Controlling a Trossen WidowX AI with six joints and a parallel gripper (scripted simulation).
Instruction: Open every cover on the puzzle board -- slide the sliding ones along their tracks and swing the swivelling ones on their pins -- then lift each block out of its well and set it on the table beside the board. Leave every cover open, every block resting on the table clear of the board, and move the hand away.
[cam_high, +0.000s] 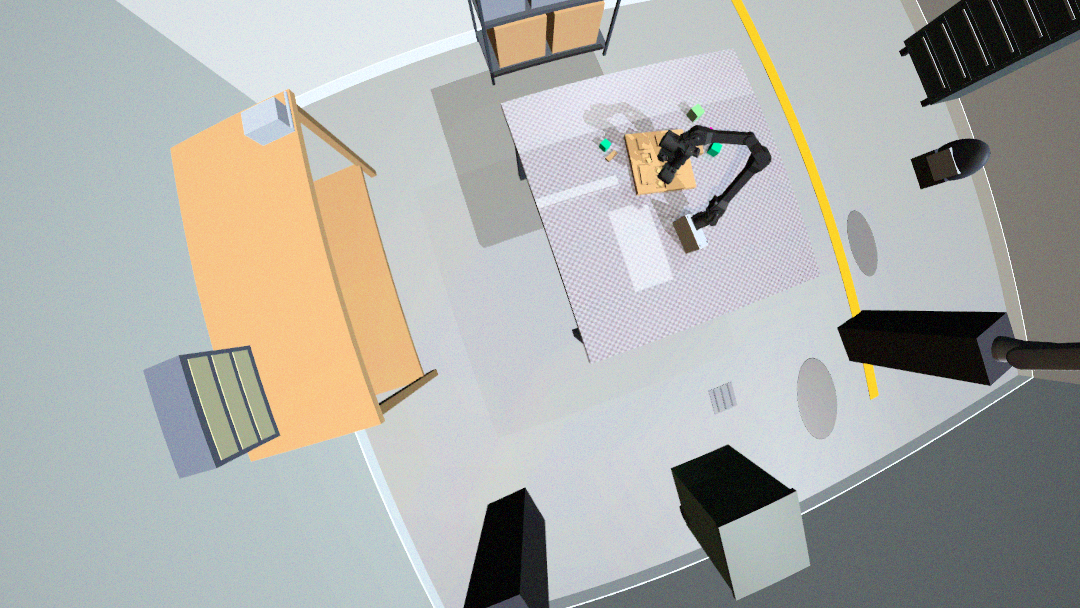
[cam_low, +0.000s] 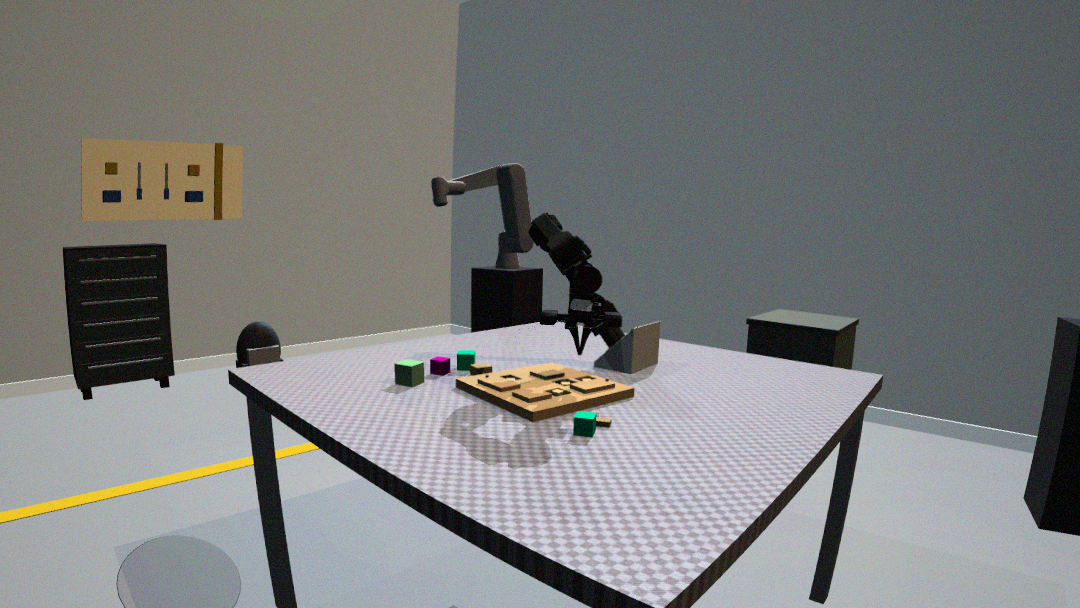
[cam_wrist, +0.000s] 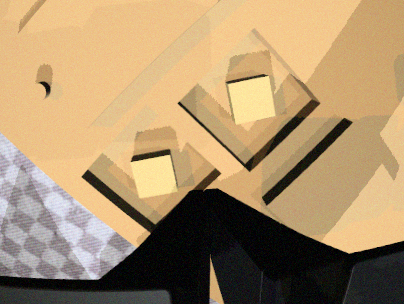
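Note:
The wooden puzzle board (cam_high: 633, 162) (cam_low: 581, 406) (cam_wrist: 55, 145) lies flat, with raised wooden plates and dark openings on top. The wrist view shows a pale square knob (cam_wrist: 251, 100) and a second pale knob (cam_wrist: 155, 176), each inside a diamond-shaped outline. A light green block (cam_high: 696, 112) (cam_low: 408, 372), a magenta block (cam_low: 439, 365) and a teal block (cam_high: 714, 149) (cam_low: 466, 359) rest on the table beside the board. Another teal block (cam_high: 605, 144) (cam_low: 584, 422) rests on its opposite side. My gripper (cam_low: 580, 351) (cam_wrist: 204, 203) is shut and empty above the board. The arm hides part of the board in the top view.
A small wooden piece (cam_high: 610, 155) (cam_low: 603, 422) lies beside the lone teal block. Another wooden piece (cam_low: 480, 368) lies by the board's edge near the other teal block. The wedge-shaped arm base (cam_high: 688, 233) (cam_low: 636, 349) stands on the checked table (cam_high: 740, 249) (cam_low: 680, 468).

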